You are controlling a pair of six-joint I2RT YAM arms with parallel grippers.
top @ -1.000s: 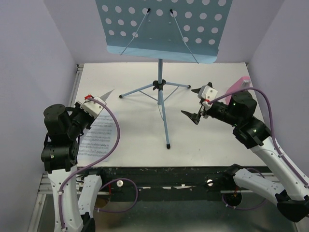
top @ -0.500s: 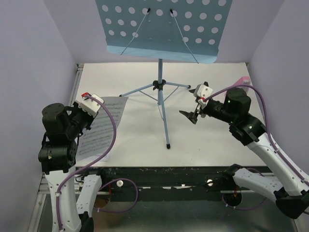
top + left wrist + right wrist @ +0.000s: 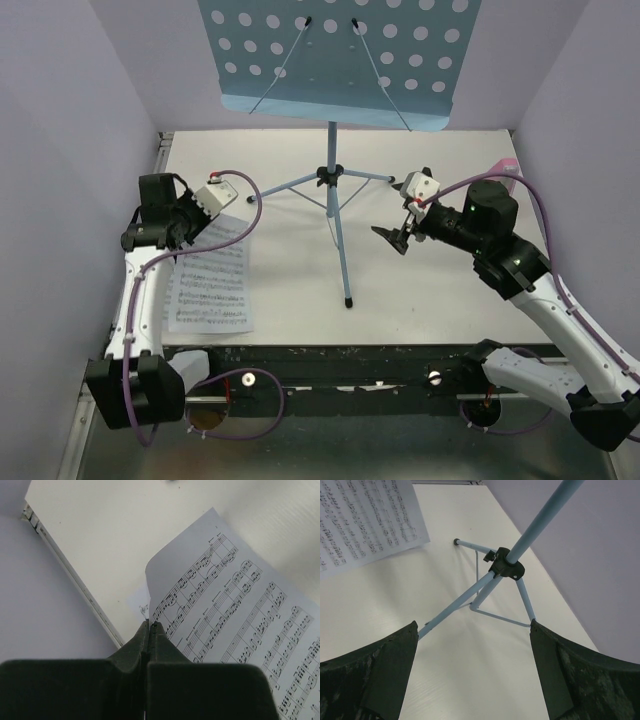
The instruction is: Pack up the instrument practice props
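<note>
The light-blue music stand stands at mid-table, with its hole-punched desk (image 3: 335, 60) high at the back and its tripod legs (image 3: 340, 215) spread below. A white sheet-music page (image 3: 210, 285) lies on the table at the left. My left gripper (image 3: 183, 240) is shut on the page's far left edge (image 3: 225, 610), the jaws pressed together on the paper (image 3: 150, 626). My right gripper (image 3: 395, 240) is open and empty, right of the stand's pole, facing the tripod hub (image 3: 506, 567). The pink metronome (image 3: 503, 166) shows partly behind the right arm at the far right.
Lilac walls close in the left, right and back. The table's left edge (image 3: 75, 580) runs close beside the left gripper. The stand's front leg reaches toward the near edge (image 3: 347, 298).
The left arm has swung forward and down, and the page it holds now lies flatter on the table at the left. The right arm has barely moved.
</note>
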